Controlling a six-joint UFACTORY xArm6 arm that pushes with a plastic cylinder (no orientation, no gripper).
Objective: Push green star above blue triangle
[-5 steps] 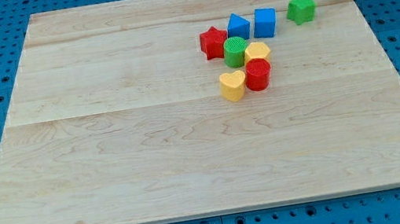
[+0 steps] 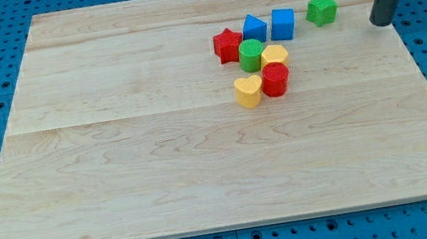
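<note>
Blue triangle: in the cluster at the view's top, beside the blue cube.
Green star: alone, right of the cube.
Tool, my tip: bare rod holding nothing, right of the star, apart.
Risk: a low push could drive the star into the cube.
Writing: none readable.

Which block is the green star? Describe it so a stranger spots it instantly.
Start at the wooden board's top right corner. The green star sits there alone, right of the blue cube and left of my tip. Unlike the round green cylinder in the cluster, it has points.
</note>
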